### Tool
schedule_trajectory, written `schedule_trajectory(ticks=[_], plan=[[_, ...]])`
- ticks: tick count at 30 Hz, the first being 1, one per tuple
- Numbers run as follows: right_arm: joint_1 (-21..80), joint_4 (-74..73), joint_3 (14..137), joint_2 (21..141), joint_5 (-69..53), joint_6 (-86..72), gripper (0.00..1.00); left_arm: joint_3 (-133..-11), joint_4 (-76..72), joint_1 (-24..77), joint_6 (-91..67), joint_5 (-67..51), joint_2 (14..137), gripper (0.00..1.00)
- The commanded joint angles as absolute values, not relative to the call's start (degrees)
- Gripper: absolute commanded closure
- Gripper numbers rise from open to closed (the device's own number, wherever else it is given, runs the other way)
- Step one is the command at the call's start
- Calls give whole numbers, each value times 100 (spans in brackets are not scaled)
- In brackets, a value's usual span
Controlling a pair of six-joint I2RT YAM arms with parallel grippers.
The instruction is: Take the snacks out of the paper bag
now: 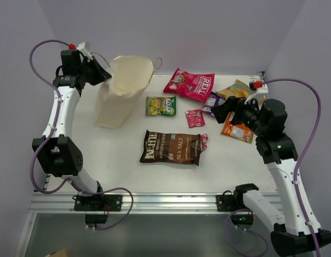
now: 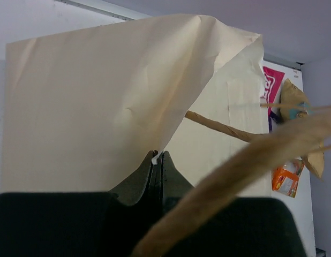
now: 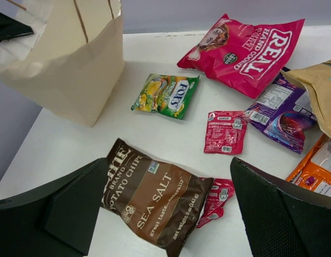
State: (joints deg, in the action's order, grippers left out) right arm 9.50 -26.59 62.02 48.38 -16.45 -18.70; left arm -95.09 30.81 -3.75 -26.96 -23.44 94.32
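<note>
We see the left claw pinching the creased rim of the upright matte cream paper bag, while the right claw hangs released to the right of the glossy, crinkly brown chip bag lying flat on the white bench.

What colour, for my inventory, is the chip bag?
The chip bag is dark brown, white lettering; best in right wrist view.
</note>
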Motion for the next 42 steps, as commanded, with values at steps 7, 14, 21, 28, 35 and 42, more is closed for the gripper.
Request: schedule_trajectory(ticks=[7, 14, 21, 28, 35, 42], plan=[[958, -2558, 6135, 4790, -2004, -1775, 1, -10334, 3383, -1089, -2268, -2391, 10037, 89], [958, -2593, 6170, 4825, -2039, -1740, 1, -10652, 3972, -1248, -1881, -1759, 10038, 76], [958, -2566, 6117, 4834, -2083, -1749, 1, -10574, 4228, -1433, -1670, -1476, 9791, 58], [958, -2549, 6100, 4808, -2188, -1749, 1, -10546, 4192, -1441, -1661, -1635, 9571, 24], [967, -2505, 6135, 4676, -2145, -1758, 1, -10811, 4386, -1441, -1626, -1582, 9404, 9], [967, -2540, 6152, 4641, -2171, -1767, 1, -10652, 4474, -1450, -1626, -1319, 9220, 5]])
